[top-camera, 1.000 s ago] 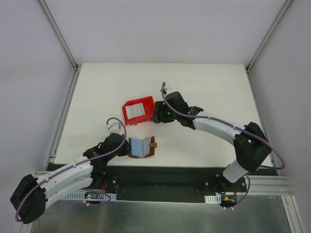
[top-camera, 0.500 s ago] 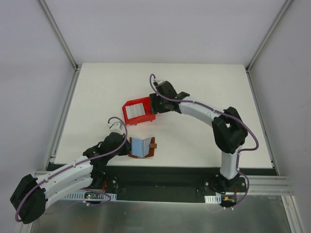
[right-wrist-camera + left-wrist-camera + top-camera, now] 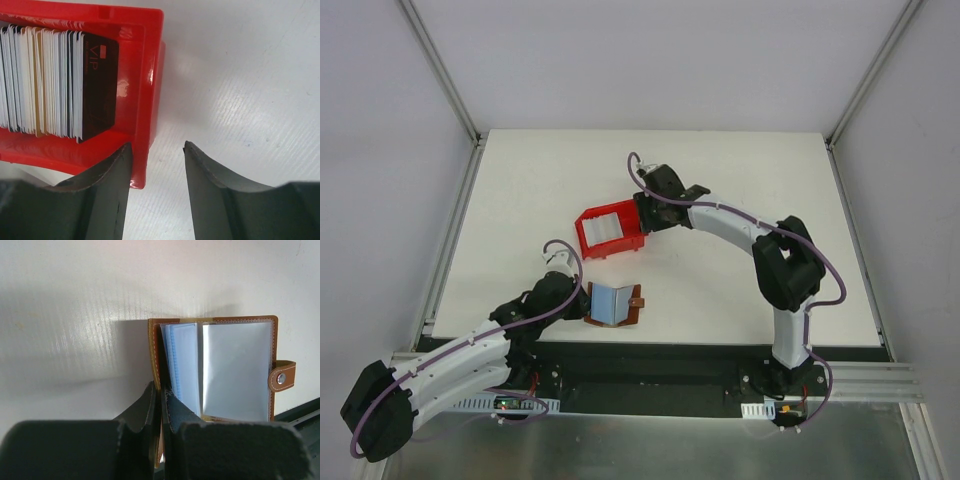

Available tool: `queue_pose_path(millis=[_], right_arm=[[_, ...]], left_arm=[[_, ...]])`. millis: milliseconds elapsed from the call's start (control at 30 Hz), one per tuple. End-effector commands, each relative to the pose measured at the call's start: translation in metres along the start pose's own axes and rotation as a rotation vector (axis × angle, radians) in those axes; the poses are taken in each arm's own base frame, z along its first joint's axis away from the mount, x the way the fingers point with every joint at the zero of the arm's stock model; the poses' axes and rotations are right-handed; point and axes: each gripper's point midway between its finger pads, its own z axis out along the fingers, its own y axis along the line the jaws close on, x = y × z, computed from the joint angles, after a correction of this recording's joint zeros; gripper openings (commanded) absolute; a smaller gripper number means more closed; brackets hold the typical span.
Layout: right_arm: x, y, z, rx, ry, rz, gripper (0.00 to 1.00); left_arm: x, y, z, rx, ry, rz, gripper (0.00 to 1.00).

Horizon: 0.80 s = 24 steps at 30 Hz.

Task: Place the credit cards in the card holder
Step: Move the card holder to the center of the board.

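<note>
Card holder [image 3: 235, 370] is pinched open at the near bench [image 3: 520, 200] edge by left pincer [image 3: 159, 400], right pincer [image 3: 156, 150] is spread astride the red tray [image 3: 150, 75] wall, so credit cards [image 3: 50, 80] inside may be missed.

A flat white rectangular table [image 3: 740, 180] carries 2 things, set apart: a red open-topped plastic tray [image 3: 612, 245] near its middle, and a brown leather-like folding card holder [image 3: 613, 304] lying open by the near edge.

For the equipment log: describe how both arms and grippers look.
The left arm and right arm share white tubular links, bulky black joints and a looping purple cable. The left gripper and right gripper have plain dark tapered fingers.
</note>
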Motion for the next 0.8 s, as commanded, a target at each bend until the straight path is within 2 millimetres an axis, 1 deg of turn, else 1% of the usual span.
queue_pose_path(millis=[0, 67, 133, 300, 467, 567, 700, 767], right_arm=[[0.007, -0.025, -0.012, 0.054, 0.018, -0.046, 0.47], [0.008, -0.029, -0.018, 0.062, 0.013, -0.054, 0.47], [0.014, -0.036, -0.024, 0.079, 0.018, -0.068, 0.47], [0.033, -0.056, -0.039, 0.107, 0.036, -0.099, 0.47], [0.045, -0.077, -0.055, 0.145, 0.031, -0.155, 0.47], [0.054, -0.09, -0.059, 0.152, 0.036, -0.187, 0.47], [0.056, -0.103, -0.061, 0.153, 0.035, -0.205, 0.47], [0.055, -0.105, -0.059, 0.131, 0.038, -0.197, 0.48]], left_arm=[[-0.011, -0.01, -0.004, 0.024, -0.014, 0.028, 0.0], [-0.011, -0.01, -0.004, 0.024, -0.014, 0.029, 0.0], [-0.011, -0.01, -0.004, 0.026, -0.014, 0.031, 0.0], [-0.01, -0.011, -0.004, 0.031, -0.009, 0.042, 0.0], [-0.011, -0.014, -0.005, 0.048, -0.008, 0.052, 0.0], [-0.01, -0.016, -0.006, 0.055, -0.002, 0.058, 0.0], [-0.011, -0.018, -0.006, 0.067, -0.001, 0.062, 0.0], [-0.01, -0.019, -0.005, 0.071, 0.002, 0.06, 0.0]])
